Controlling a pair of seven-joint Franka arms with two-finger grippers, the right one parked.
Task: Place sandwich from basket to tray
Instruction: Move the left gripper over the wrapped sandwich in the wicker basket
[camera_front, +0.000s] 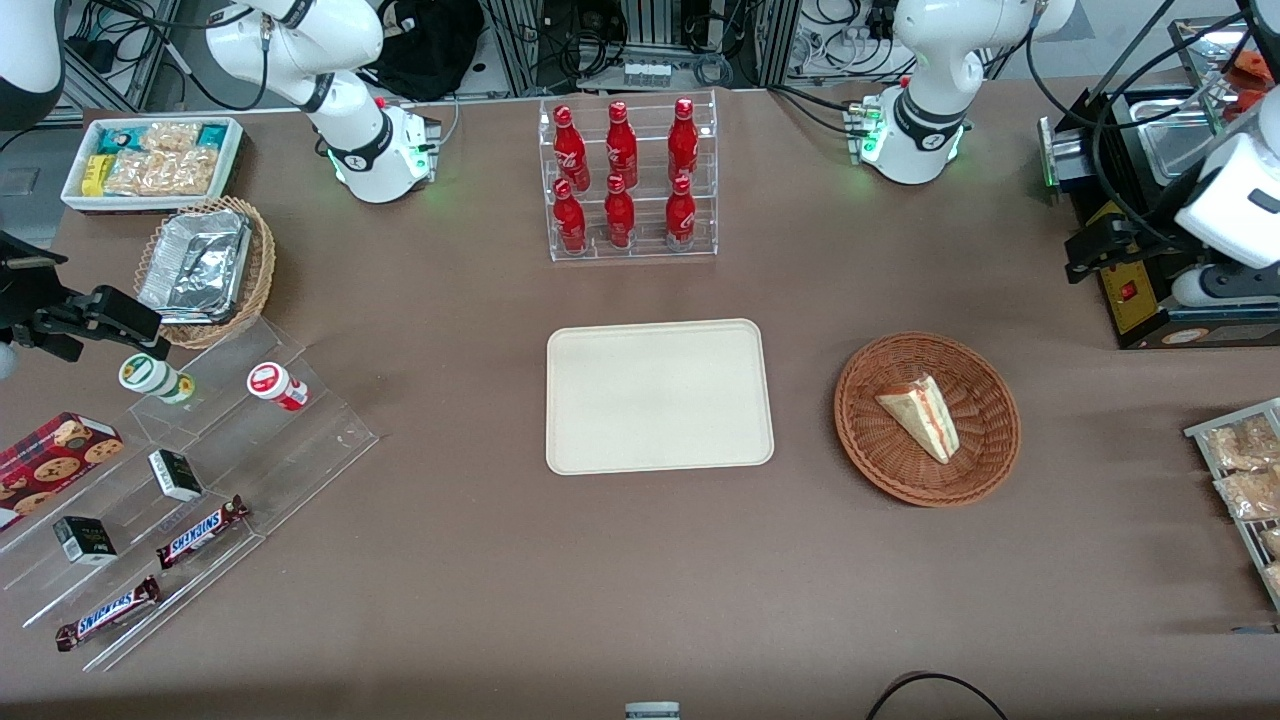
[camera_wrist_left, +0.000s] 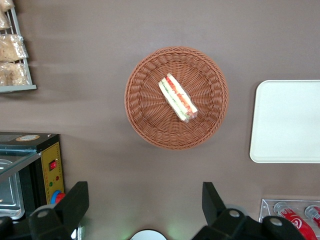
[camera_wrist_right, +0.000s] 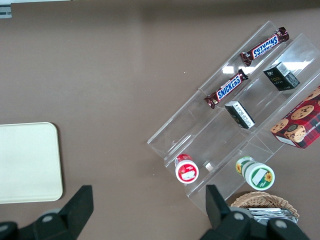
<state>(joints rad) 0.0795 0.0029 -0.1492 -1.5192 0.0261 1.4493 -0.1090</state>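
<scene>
The sandwich (camera_front: 925, 415) (camera_wrist_left: 177, 97), a pale bread wedge with red and green filling, lies in the round reddish-brown wicker basket (camera_front: 990, 450) (camera_wrist_left: 145, 115). The cream rectangular tray (camera_front: 655, 395) (camera_wrist_left: 287, 122) lies bare beside the basket, toward the parked arm's end. My gripper (camera_front: 1095, 250) (camera_wrist_left: 145, 200) hangs high over the table toward the working arm's end, farther from the front camera than the basket. It is open, with only bare tabletop between its black fingers (camera_wrist_left: 75, 200).
A clear rack of red bottles (camera_front: 628, 180) stands farther back than the tray. A black appliance (camera_front: 1150, 290) sits under my gripper, and a rack of snack packets (camera_front: 1245, 470) lies nearer the camera. Toward the parked arm's end are acrylic shelves of snacks (camera_front: 190, 470) and a foil-filled wicker basket (camera_front: 205, 270).
</scene>
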